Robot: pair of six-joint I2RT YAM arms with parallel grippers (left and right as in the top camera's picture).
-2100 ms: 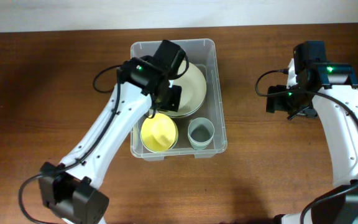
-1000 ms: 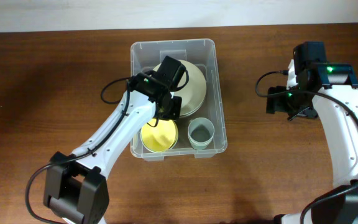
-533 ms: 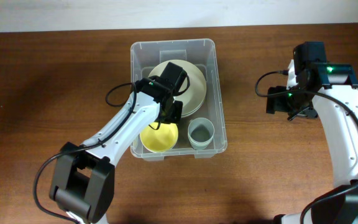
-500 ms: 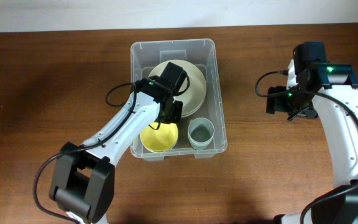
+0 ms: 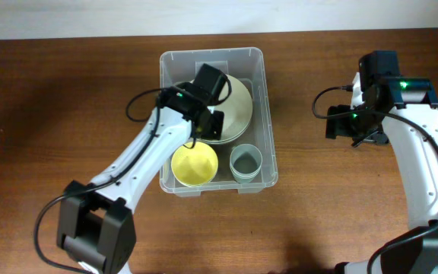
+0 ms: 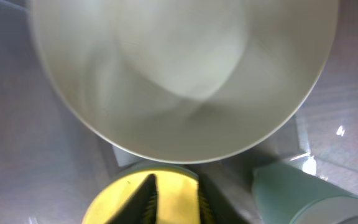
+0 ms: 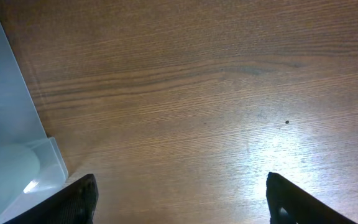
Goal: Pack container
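The round yellow plastic bowl lies flat at the near end of the large clear rectangular plastic container, mid-table, beside a small grey-green cup. Just beyond it the left gripper hangs with its fingers slightly parted, seemingly holding nothing. A wide cream bowl fills the far end. The right gripper is spread wide and empty over bare wood.

Placing the yellow bowl looks done, so the next move is to lift clear of the cream rim. Half a second ago the left gripper covered the bowl's far rim; now most of the rim shows.

Four items, counted by kind.
One clear container, one cream bowl, one yellow bowl, one grey-green cup.
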